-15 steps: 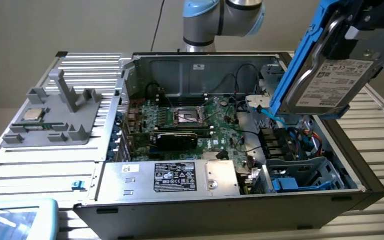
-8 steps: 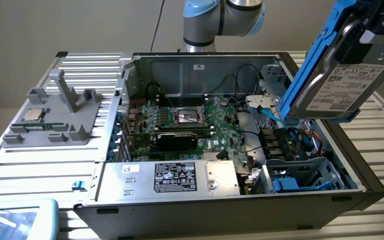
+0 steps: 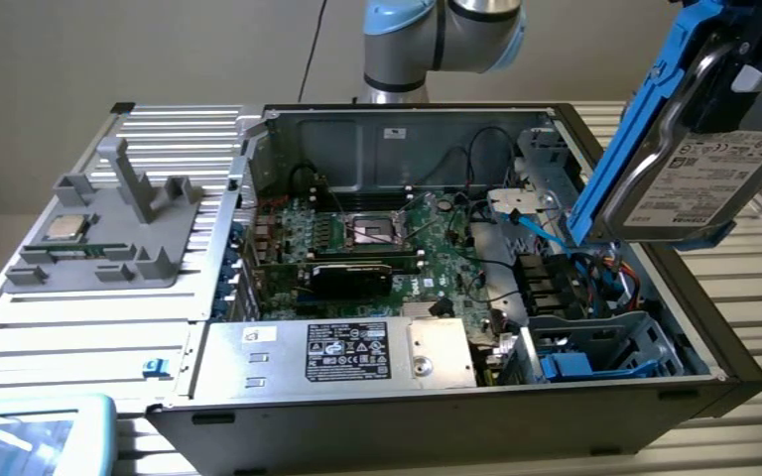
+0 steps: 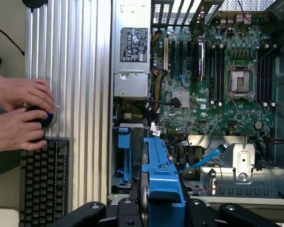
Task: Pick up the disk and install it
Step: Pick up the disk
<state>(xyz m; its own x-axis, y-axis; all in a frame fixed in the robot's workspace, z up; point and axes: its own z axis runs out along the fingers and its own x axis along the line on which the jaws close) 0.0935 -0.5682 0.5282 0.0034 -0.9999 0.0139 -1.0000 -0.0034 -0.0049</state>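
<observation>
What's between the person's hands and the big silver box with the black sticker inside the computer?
In the wrist view, only a bare ribbed metal surface lies between the hands and the silver box.

- The arm (image 3: 443,35), seen behind the far wall of the computer case (image 3: 421,421), is made of thick round sections in brushed silver-grey metal.
- A pale blue rounded cap covers one joint, with dark seam rings between the sections.
- A thin black cable (image 3: 310,55) runs down beside the arm, behind the case's far wall; whether it belongs to the arm cannot be told.
- The gripper (image 3: 749,69), above the case's corner on the exterior view's right, has a blocky matt black body.
- In the wrist view its fingers (image 4: 128,210) are black angular link bars, each joint marked by a round grey pivot pin.
</observation>
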